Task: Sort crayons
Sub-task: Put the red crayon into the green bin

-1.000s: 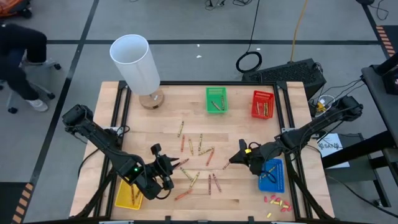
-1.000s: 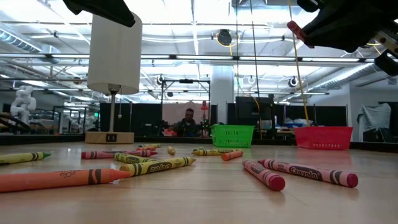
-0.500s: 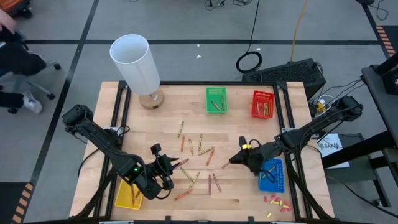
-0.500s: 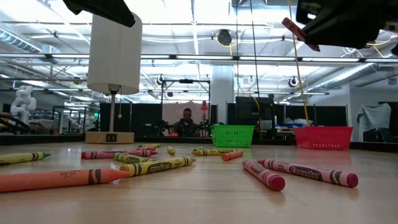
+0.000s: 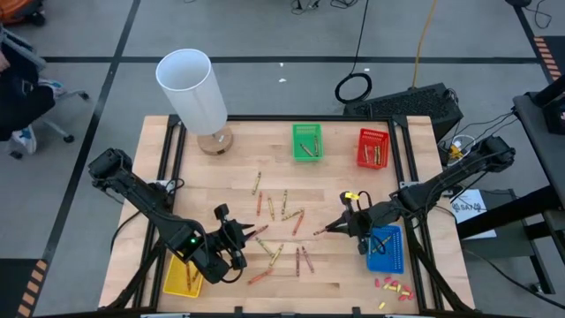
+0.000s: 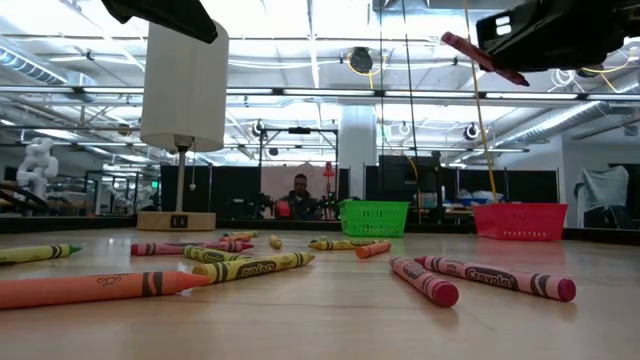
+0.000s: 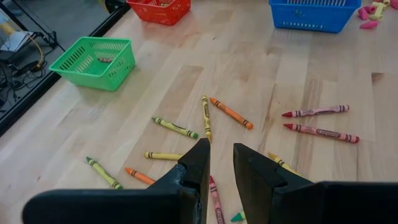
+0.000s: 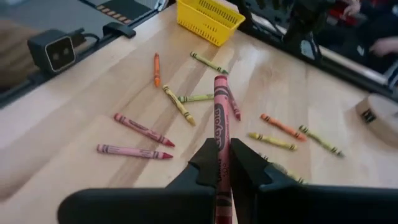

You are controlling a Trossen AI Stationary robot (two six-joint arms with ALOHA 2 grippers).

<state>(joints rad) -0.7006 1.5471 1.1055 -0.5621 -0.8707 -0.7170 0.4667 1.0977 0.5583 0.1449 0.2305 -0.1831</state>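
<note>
Several loose crayons [image 5: 284, 210] lie flat on the wooden table [image 5: 238, 168], red, orange and olive-yellow; the low view shows them close up [image 6: 250, 267]. My right gripper [image 5: 341, 227] hovers right of the scatter, shut on a red crayon [image 8: 219, 106] that also shows high in the low view [image 6: 483, 57]. At the table's near left my left gripper [image 5: 254, 233] hangs above the table with its fingers a little apart [image 7: 222, 167] and nothing between them. A red crayon [image 7: 215, 194] lies on the table below it. My right gripper pinches the red crayon's rear part [image 8: 219, 148] between its two fingers. The crayon runs along the fingers and sticks out ahead of them, its tip [image 8: 219, 79] toward the table's left. The fingers come from the table's right, slanting slightly down. The crayon is lifted clear of the table.
A green basket [image 5: 307, 141] and a red basket [image 5: 372, 147] stand at the far edge. A blue basket [image 5: 385, 249] is at the near right, a yellow one [image 5: 183, 276] at the near left. A white lamp [image 5: 192, 88] stands far left, and small stubby bits [image 5: 393, 284] lie near right.
My right gripper has rolled about its own pointing line while staying in place, still shut on the red crayon. In the low view the crayon now shows longer and slanted.
</note>
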